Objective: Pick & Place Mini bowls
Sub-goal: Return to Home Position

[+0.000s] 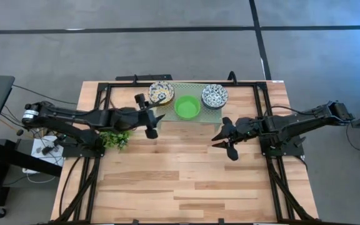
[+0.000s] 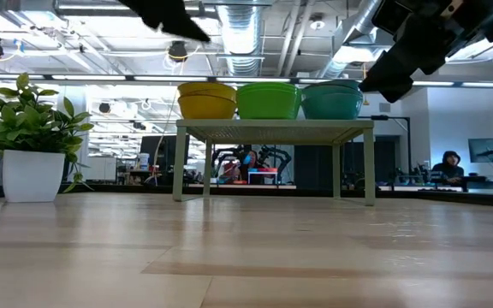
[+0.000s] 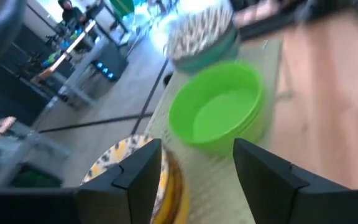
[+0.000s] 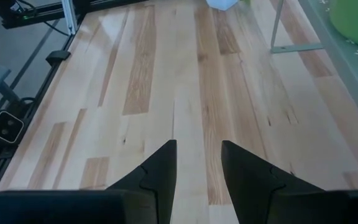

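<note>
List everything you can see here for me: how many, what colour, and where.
Yellow-patterned bowls: one stack, white and yellow, left end of the rack.
Green bowls: one stack, bright green, middle of the rack.
Blue-patterned bowls: one stack, white and blue, right end of the rack.
Rack: one, pale green, far side of the table.
Plant: one, green in a white pot, by the left arm.
Table: one, light wood.
Person: one, dark clothes, far back in the room.
Left gripper: open, facing the bowls.
Right gripper: open, over bare table.
</note>
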Robot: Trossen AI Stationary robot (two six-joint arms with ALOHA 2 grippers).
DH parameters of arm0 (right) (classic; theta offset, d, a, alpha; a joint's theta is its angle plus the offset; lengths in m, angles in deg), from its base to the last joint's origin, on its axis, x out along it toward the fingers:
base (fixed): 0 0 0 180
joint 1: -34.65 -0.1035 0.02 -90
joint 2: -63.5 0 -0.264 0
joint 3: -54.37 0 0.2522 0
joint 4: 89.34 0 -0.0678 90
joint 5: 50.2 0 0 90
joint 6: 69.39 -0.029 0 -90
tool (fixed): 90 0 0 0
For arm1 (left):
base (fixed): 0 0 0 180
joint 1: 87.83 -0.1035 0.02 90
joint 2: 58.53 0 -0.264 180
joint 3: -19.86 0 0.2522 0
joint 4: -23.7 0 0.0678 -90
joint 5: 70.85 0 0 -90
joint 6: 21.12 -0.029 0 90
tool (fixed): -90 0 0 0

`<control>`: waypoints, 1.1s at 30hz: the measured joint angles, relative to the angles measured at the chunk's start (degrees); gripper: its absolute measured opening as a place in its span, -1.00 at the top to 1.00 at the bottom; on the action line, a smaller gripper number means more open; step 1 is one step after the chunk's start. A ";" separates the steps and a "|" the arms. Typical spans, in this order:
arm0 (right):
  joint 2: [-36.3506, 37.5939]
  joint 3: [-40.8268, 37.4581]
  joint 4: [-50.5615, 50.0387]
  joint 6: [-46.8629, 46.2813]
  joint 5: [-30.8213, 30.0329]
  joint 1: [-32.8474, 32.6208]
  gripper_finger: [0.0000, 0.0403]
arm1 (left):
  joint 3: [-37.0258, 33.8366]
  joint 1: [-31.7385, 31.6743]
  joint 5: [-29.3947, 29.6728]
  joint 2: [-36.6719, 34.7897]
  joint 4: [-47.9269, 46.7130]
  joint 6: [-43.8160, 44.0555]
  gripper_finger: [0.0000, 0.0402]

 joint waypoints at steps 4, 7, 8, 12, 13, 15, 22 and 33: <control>-0.03 0.00 -0.18 0.01 -0.02 0.00 0.39 | -0.02 3.99 0.28 -4.19 -0.63 7.98 -0.01; -0.04 0.00 -0.16 0.07 -0.04 0.02 0.39 | -1.17 6.77 0.33 -7.79 -0.79 15.35 -0.01; -0.02 0.00 -0.08 0.07 -0.06 0.16 0.39 | -1.80 7.69 0.29 -9.08 -1.06 16.83 -0.01; 0.53 1.04 1.06 0.24 -0.25 2.19 0.39 | -4.26 10.94 0.29 -14.92 -3.51 22.27 -0.01; 1.14 1.92 1.18 -0.24 -0.22 2.71 0.39 | -5.12 11.65 0.27 -16.60 -4.35 23.88 -0.01; 2.76 3.70 1.41 -1.12 0.08 3.42 0.39 | -7.27 13.10 0.38 -20.13 -6.62 27.02 -0.01; 10.98 2.28 3.57 6.45 1.37 2.15 0.39 | -18.37 15.06 0.91 -33.88 -7.76 33.64 -0.01; 29.28 -10.49 6.77 6.64 1.27 3.27 0.39 | -30.24 15.05 0.92 -57.76 -7.00 33.31 -0.01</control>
